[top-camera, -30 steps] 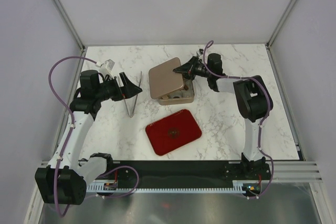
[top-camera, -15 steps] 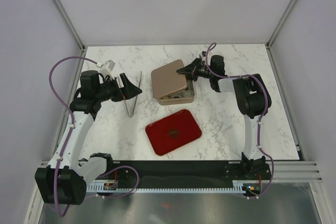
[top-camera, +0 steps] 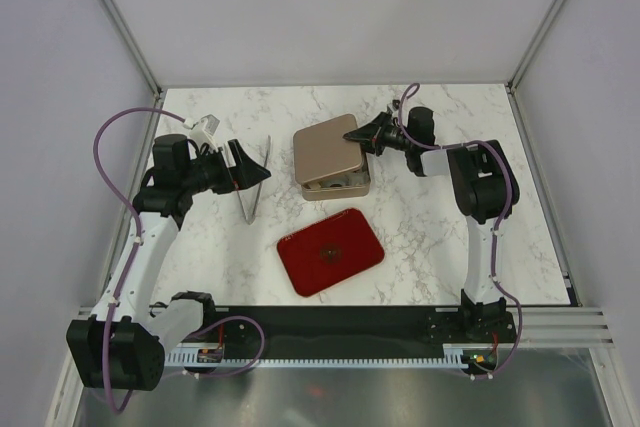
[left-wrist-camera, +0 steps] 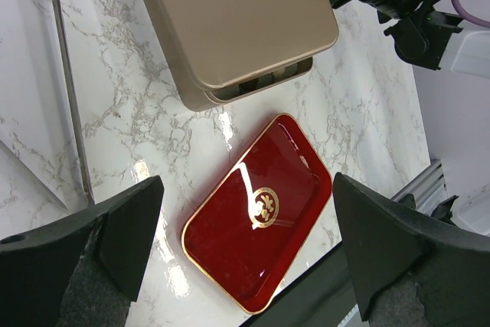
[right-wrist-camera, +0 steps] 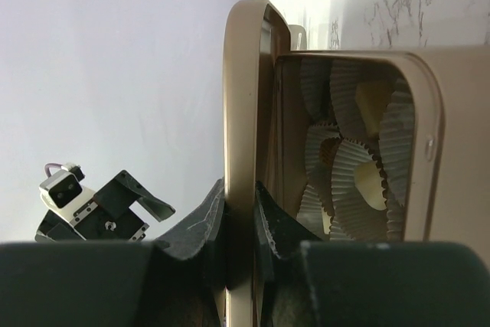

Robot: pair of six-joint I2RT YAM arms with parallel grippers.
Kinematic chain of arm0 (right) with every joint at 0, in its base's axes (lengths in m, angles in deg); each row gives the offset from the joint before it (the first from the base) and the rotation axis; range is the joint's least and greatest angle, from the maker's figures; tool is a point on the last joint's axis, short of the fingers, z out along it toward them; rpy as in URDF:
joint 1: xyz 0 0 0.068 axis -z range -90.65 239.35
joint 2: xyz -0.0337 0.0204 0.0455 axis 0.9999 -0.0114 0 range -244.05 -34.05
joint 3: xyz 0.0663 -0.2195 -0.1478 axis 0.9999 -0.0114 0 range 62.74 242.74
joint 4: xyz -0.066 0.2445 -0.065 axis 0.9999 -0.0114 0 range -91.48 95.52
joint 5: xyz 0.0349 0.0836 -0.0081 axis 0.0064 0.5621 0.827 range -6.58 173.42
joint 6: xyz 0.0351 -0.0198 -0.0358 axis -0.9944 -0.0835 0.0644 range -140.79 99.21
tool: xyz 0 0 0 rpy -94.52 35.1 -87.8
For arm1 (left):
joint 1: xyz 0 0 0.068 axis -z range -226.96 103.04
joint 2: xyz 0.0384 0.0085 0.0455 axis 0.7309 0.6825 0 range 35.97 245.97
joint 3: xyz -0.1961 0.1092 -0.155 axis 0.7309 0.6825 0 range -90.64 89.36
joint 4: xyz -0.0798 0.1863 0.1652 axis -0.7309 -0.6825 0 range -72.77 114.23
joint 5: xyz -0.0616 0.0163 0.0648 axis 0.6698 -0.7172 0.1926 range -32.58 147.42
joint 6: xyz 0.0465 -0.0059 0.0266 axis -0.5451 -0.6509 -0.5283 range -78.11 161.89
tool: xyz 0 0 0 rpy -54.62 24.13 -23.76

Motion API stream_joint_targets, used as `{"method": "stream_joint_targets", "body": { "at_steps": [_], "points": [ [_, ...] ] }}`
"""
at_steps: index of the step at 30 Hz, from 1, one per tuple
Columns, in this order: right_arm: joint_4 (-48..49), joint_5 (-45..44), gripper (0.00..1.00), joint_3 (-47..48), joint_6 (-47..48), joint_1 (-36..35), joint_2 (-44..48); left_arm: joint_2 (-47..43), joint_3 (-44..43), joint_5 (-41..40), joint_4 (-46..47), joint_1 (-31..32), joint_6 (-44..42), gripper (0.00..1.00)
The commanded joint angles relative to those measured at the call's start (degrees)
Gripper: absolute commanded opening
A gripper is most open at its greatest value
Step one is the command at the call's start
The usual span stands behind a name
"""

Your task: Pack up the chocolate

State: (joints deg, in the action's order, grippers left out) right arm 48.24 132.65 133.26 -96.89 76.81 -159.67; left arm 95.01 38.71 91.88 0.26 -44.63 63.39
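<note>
Your chocolate sits inside the gold tin, nested in pleated paper cups. In the right wrist view you can make out two pale cream pieces, each in its own cup. Whatever else the tin holds is hidden by the cups and the lid.

The lid lies tilted over the tin. It covers most of it and leaves a gap along the near side, where cup rims show in the top view. Your right gripper is clenched on the lid's right edge. In its own wrist view the two black fingers pinch the rim from either side, with the gold metal between them.

The tin stands near the middle of the marble table. Just in front of it, a little apart, the red tray lies flat with a gold emblem at its centre. Left of the tin, a pair of metal tongs lies on the table with its arms spread towards the far side.

Your left gripper hangs above the tongs, pointing towards the tin. Its jaws are spread wide and grasp nothing. In the left wrist view, the tray and the tin show between them.
</note>
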Motion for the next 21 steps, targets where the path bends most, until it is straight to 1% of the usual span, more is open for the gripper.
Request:
{"method": "stream_joint_targets", "body": {
  "at_steps": [1,5,9,12,16,21],
  "points": [
    [2.81,0.34,0.04,-0.65,3.32,0.49,0.29,-0.42,-1.46,-0.80,0.41,-0.31,-2.60,1.00],
    [-1.05,0.25,0.10,-0.39,6.13,0.67,0.47,-0.25,-1.55,-0.80,0.32,-0.31,-2.60,1.00],
    [-1.76,0.34,0.15,-0.65,7.19,0.84,0.38,-0.16,-1.64,-0.71,0.24,-0.31,-2.69,1.00],
    [-3.43,0.34,0.14,-0.65,8.50,1.19,0.20,-0.25,-1.64,-0.80,0.24,-0.31,-2.78,1.00],
    [-3.34,1.65,0.13,-0.82,8.95,1.55,-0.15,0.02,-1.73,-0.88,0.15,-0.31,-2.78,1.00],
    [-3.87,2.18,0.16,-1.52,9.91,2.34,-0.32,0.10,-1.91,-0.97,-0.03,-0.31,-2.86,1.00]
  ]
}}
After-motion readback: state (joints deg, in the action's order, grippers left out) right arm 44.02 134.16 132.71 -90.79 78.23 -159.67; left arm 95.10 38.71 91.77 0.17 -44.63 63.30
